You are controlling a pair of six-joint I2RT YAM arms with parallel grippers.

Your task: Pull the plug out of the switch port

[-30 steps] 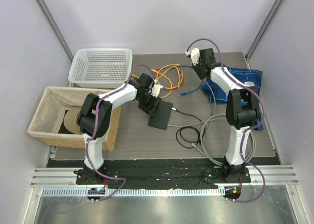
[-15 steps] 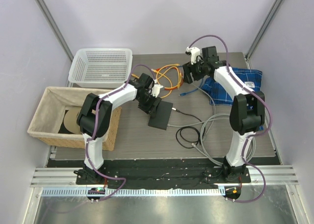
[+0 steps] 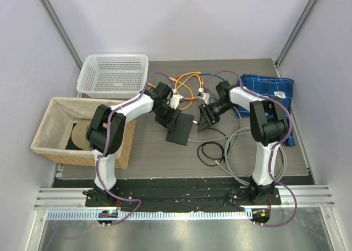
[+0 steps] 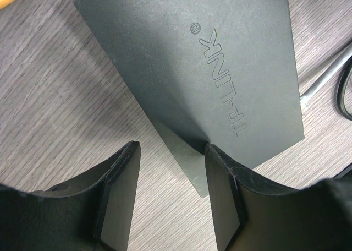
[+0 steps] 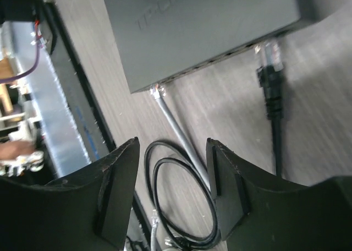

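Starting at the near edge of the bench (image 3: 148,157), a black cable coil (image 3: 199,150) lies beside a long grey cable (image 5: 179,131), between the two arm bases and the switch (image 3: 180,129).

The switch rests flat on the bench just beyond them, a little left of centre. Along its socket edge, in the right wrist view, the grey cable's plug (image 5: 157,90) sits at one corner. The black cable's plug (image 5: 270,69) meets the same edge further along. Whether either plug is seated in a port cannot be told.

The right jaws hang released just off that edge, their fingers (image 5: 118,190) spread with nothing held.

The left jaws are also released, set over the left edge of the switch. One of their fingers (image 4: 225,201) lies over the switch's top, while the other stands apart over bare wood.

Further back, an orange cable (image 3: 188,75) loops behind the switch. A blue checked cloth (image 3: 272,88) lies far right. A wicker basket (image 3: 82,101) sits on the left, with a white plastic basket (image 3: 114,56) behind it.
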